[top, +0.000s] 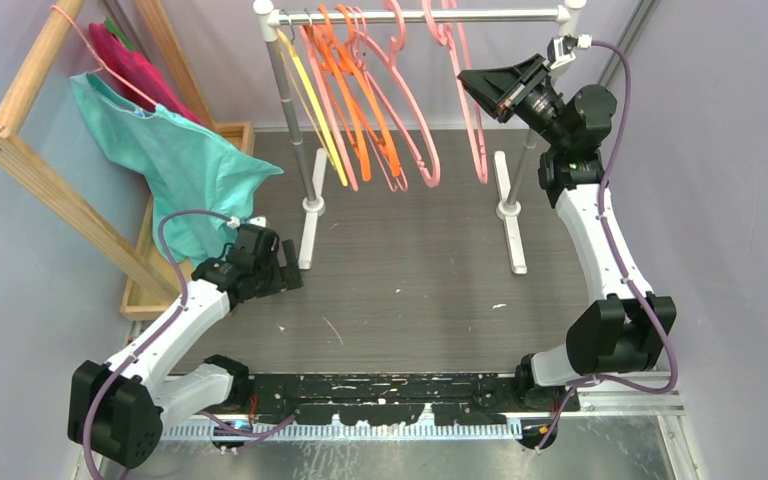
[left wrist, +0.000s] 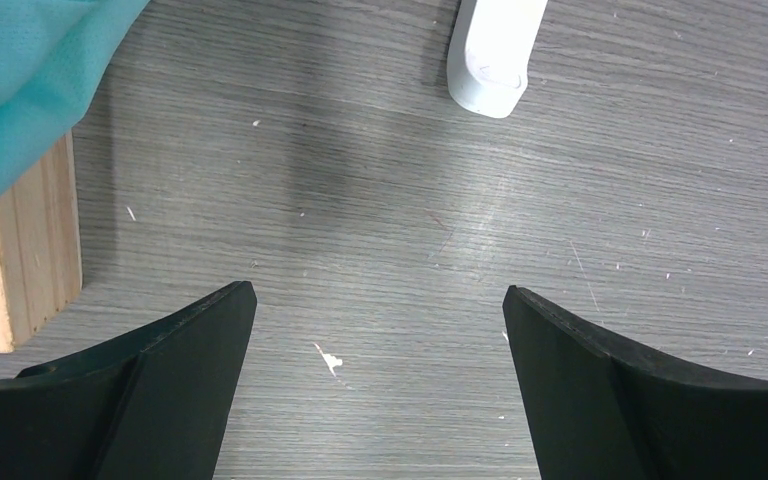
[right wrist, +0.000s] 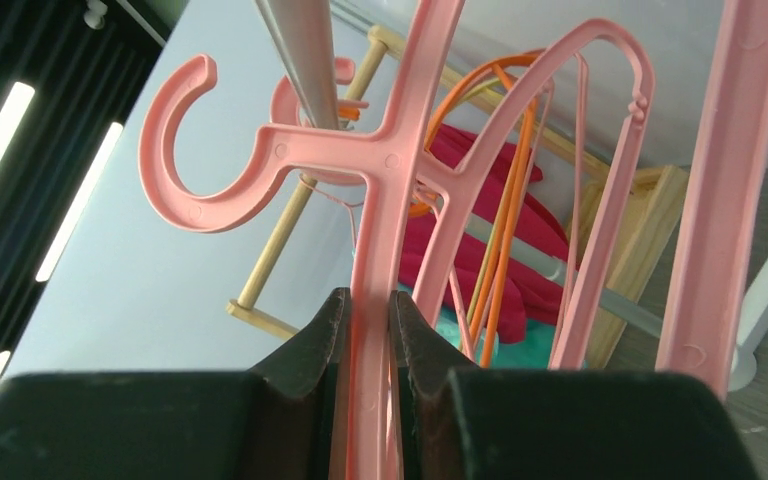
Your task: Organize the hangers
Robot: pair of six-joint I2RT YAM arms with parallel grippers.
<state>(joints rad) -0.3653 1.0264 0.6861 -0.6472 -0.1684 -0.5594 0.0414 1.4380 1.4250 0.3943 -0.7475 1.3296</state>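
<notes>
Right tool (right wrist: 368, 300) is clamped tight on a shoulder arm of a pink hanger (right wrist: 375, 225), just beside its neck. The jaws are almost together, with only the thin plastic between them. The grip sits near the neck, likely so the hook can be steered on or along the rack rail (top: 430, 15). The right arm is up at rail height near the rail's right end.

The held hanger sits well apart from the others. The yellow hanger (top: 310, 100) is furthest left on the rail, a pink one comes next, then the orange hangers (top: 332, 62), then a bunch of pink hangers (top: 412, 125), all crowded and tilted. My guess is they are being grouped by colour.

Left tool (left wrist: 378, 292) is wide open with nothing between its fingers. It is low over the bare tabletop (left wrist: 360, 180) near the white rack foot (left wrist: 490, 60), probably idle and kept out of the way.

Unclear:
- Can't tell whether the held hook is over the rail or just beside it. In the right wrist view the rail crosses the neck and the hook curls off to one side.
- In the top view the right tool's body covers the grip point.
- The pink bunch overlaps, so I can't give a count.
- The lower part of the held hanger is cut off in the wrist view.
- The teal garment (top: 185, 160) on the wooden frame (top: 40, 170) covers most of what carries it.
</notes>
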